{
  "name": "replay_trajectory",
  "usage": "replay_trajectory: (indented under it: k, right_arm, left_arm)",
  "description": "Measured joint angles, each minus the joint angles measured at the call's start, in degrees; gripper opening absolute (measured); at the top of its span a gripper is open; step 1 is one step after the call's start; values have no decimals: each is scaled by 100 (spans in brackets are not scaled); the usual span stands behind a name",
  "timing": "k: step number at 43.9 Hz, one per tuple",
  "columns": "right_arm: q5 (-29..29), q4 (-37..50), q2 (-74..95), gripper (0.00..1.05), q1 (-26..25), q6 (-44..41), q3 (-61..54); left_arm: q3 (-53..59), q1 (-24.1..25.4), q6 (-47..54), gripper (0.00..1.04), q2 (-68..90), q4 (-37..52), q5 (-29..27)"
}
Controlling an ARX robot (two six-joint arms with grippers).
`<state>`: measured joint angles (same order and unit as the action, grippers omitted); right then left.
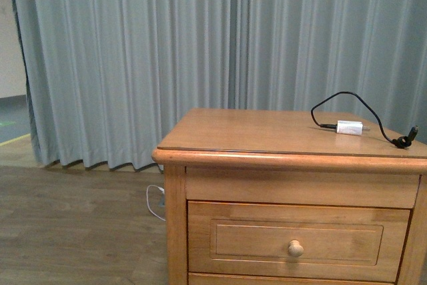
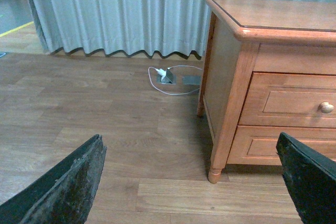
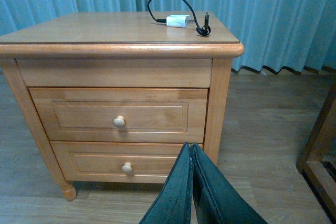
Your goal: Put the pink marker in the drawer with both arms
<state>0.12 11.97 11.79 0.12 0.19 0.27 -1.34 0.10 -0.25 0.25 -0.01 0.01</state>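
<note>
The pink marker shows in no view. The upper drawer point(image 1: 299, 240) of the honey-coloured nightstand is shut, with a round pale knob point(image 1: 295, 248) in the middle of its front. It also appears in the left wrist view as the drawer point(image 2: 294, 100) and in the right wrist view as the drawer point(image 3: 119, 115). My left gripper point(image 2: 190, 145) is open over the wooden floor, to the left of the nightstand, with nothing between its fingers. My right gripper point(image 3: 189, 149) is shut and empty, low in front of the nightstand's right corner. Neither arm shows in the front view.
A white charger plug point(image 1: 349, 127) with a black cable lies on the nightstand top point(image 1: 253, 131). The lower drawer point(image 3: 126, 163) is shut. A floor socket with a white cable point(image 2: 168, 75) sits by the curtain. A wooden frame point(image 3: 320, 150) stands right of the nightstand.
</note>
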Motion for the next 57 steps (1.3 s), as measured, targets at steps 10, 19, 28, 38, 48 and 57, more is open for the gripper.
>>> replay_trajectory:
  k: [10,19,28,38,48,57]
  right_arm:
    - [-4,-1141,-975,1,0,-2,7]
    - [-4,-1189,-1154,1,0,-2,7]
    - [-4,-1189,-1154,27,0,-11,7]
    - [-4,-1189,-1154,82,0,-11,7]
    - [-4,-1189,-1154,96,0,-7,7]
    - [-4,-1189,-1154,96,0,-7,7]
  left_arm:
    - [0,0,0,99,0,0,-2]
    - [0,0,0,99,-2,0,0]
    - [0,0,0,99,-2,0,0]
    - [0,0,2,99,-2,0,0]
    - [0,0,0,99,-2,0,0]
    - [0,0,2,99,-2,0,0]
